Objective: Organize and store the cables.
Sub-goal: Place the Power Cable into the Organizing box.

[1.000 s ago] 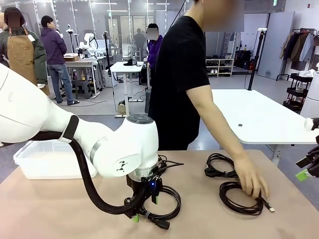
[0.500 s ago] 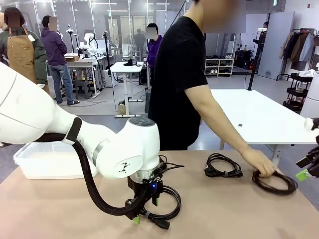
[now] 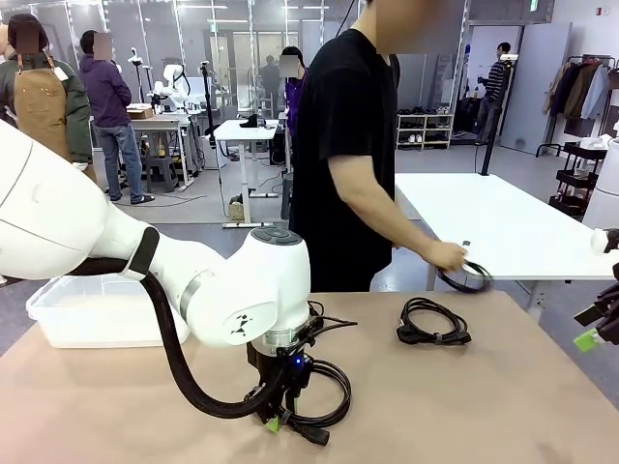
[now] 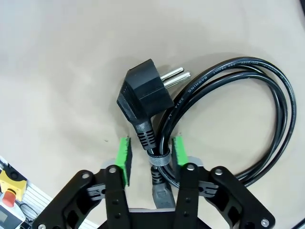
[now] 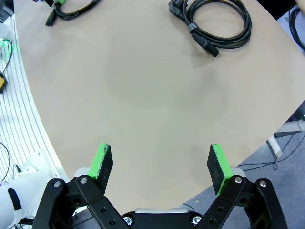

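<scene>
One cable, a black coil [image 3: 327,394] with a plug [image 4: 143,95] and a tie, lies at the near middle of the tan table [image 3: 464,406]. My left gripper [image 3: 276,421] stands straight down over it. In the left wrist view its green pads [image 4: 125,158] flank the tied strands [image 4: 159,160], and the left gripper [image 4: 151,156] is closing on them. A second coiled cable [image 3: 432,322] [image 5: 221,21] lies right of centre. A third coil [image 3: 467,278] hangs from the person's hand [image 3: 447,256] beyond the far edge. My right gripper [image 5: 162,164] hovers open over bare table at the right edge [image 3: 600,329].
A white plastic bin [image 3: 87,309] sits at the table's far left. The person in a black shirt [image 3: 348,145] stands at the far side. Behind them a white table [image 3: 513,227] stands to the right.
My left gripper is closing on the tied coil beneath it. The person picked the right-hand coil off the table and lifted it back toward the white table. My right gripper has not moved.
</scene>
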### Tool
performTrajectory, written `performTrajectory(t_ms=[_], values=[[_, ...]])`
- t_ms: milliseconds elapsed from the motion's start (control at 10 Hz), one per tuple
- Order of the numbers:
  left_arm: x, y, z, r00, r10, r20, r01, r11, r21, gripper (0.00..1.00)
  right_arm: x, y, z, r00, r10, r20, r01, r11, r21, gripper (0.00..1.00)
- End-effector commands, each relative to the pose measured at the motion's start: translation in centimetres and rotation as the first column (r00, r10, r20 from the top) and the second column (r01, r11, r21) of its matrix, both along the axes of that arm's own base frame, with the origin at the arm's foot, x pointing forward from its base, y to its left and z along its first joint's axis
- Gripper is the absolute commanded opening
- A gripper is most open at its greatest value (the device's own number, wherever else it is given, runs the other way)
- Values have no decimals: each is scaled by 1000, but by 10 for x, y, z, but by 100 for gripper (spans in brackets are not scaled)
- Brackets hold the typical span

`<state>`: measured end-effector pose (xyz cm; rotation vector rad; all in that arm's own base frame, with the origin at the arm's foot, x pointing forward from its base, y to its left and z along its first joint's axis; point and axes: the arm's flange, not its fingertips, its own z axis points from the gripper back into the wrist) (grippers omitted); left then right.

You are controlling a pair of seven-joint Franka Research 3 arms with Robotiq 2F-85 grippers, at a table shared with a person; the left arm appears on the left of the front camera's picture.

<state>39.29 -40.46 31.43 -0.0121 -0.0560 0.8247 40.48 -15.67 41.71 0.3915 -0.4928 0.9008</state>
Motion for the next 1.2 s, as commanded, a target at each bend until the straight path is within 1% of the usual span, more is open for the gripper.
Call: performTrajectory(t_ms=[0, 100, 300, 400, 500, 600, 700, 800, 900, 1100], values=[[2, -8, 1, 1000, 19, -11, -19, 1000, 14, 2, -1, -2, 1, 1000, 17, -3, -17, 1000, -12, 100], [1, -9, 1, 1000, 19, -11, -19, 1000, 12, 0, -1, -2, 1, 1000, 17, -3, -17, 1000, -12, 100], [-1, -7, 7, 1000, 21, 2, -21, 1000, 11, 0, -1, -2, 1, 1000, 17, -3, -17, 1000, -12, 100], [-2, -5, 15, 1000, 4, 17, -4, 1000, 7, 0, -1, -2, 1, 1000, 17, -3, -17, 1000, -12, 100], [-6, 1, 32, 998, -44, 41, 43, 999, 12, 6, -1, -2, 1, 1000, 17, -3, -17, 1000, -12, 100], [-8, 9, 52, 994, -88, 68, 87, 996, 15, 6, -1, -2, 1, 1000, 17, -3, -17, 1000, -12, 100], [-9, 16, 73, 986, -149, 80, 146, 988, 43, 6, -1, -2, 1, 1000, 17, -3, -17, 1000, -12, 100], [-9, 23, 93, 967, -239, 88, 232, 969, 79, 6, -1, -2, 1, 1000, 17, -3, -17, 1000, -12, 100], [-8, 29, 110, 953, -282, 111, 274, 958, 85, 6, -1, -2, 1, 1000, 17, -3, -17, 1000, -12, 100], [-6, 32, 124, 935, -329, 133, 314, 941, 122, 6, -1, -2, 1, 1000, 17, -3, -17, 1000, -12, 100]])
